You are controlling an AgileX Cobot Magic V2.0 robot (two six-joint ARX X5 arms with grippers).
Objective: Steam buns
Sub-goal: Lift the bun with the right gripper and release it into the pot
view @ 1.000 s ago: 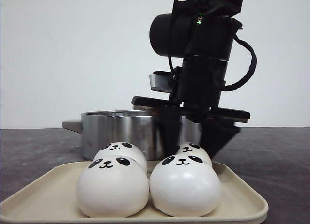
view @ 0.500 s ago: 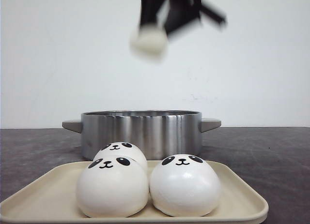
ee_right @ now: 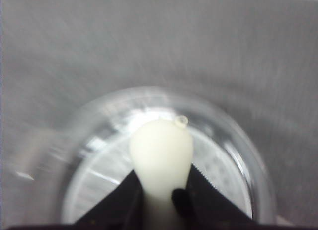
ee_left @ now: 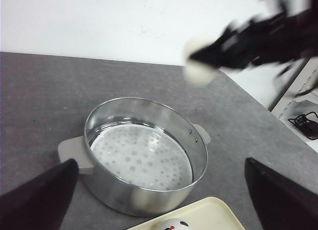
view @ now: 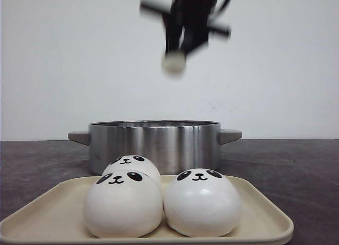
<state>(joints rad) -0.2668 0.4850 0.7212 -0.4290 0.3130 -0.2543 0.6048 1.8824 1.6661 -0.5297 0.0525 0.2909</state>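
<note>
- Front view: a second ago the right gripper (view: 175, 57) was down at the far right of the cream rectangular plastic tray (view: 47, 216), where a fourth bun sat. Now three round white panda-faced buns (view: 201, 202) remain there, and the fourth, a blurred white lump (view: 174, 62), hangs high above the round stainless-steel steamer pot (view: 153, 144). Half a second ago it was higher and further left; it has since come lower and further right. I judge this as the first transfer, mid-carry.
- Left wrist view: the left gripper (ee_left: 159, 190) has its dark fingers (ee_left: 37, 190) spread wide with nothing between them, hovering on the near side of the pot. The pot's perforated floor is bare. The right arm reaches in from the right, bun above the pot's far rim.
- Right wrist view: the right gripper looks down at a slant, clamped on the squeezed bun (ee_right: 161, 158), with the pot directly beneath on the grey desk (ee_right: 74, 41).
</note>
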